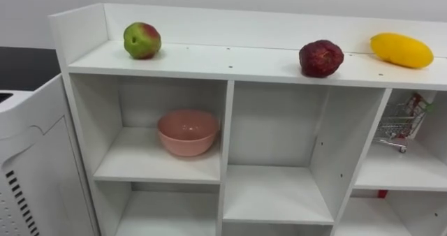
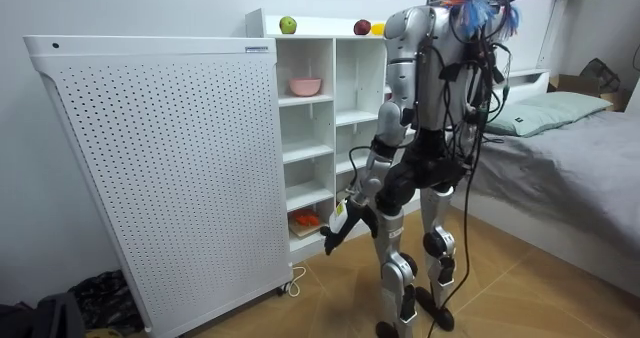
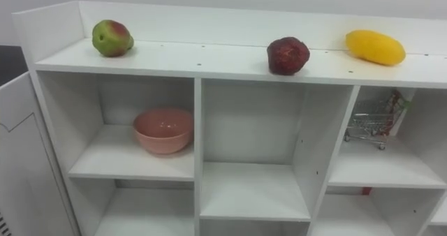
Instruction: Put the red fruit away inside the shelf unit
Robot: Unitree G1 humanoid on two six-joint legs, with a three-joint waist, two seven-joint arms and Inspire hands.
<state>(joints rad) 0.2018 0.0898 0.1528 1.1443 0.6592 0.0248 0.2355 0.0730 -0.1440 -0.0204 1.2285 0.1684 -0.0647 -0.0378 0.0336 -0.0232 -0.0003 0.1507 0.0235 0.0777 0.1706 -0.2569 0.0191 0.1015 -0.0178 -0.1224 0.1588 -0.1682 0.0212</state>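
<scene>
Left hand (image 2: 336, 234) hangs low, fruit sits high

Left hand hangs by the robot's thigh, in front of the white closet (image 1: 228, 131); it is open. Well above it a pink bowl (image 1: 188, 132) sits in a compartment. Higher still, on the closet's top, lie a yellow mango (image 1: 401, 50), a dark red fruit (image 1: 320, 58) and a green-red apple (image 1: 142, 40).

Top shelf (image 1: 230, 60): wide bare stretch between apple (image 1: 142, 40) and dark red fruit (image 1: 320, 58); narrower gap from there to the mango (image 1: 401, 50). Left compartment (image 1: 133, 159): pink bowl (image 1: 187, 132) sits toward the right. Middle compartment (image 1: 276, 194): open throughout. Right compartment (image 1: 401, 170): miniature shopping cart (image 1: 401, 122) stands toward the back.
</scene>
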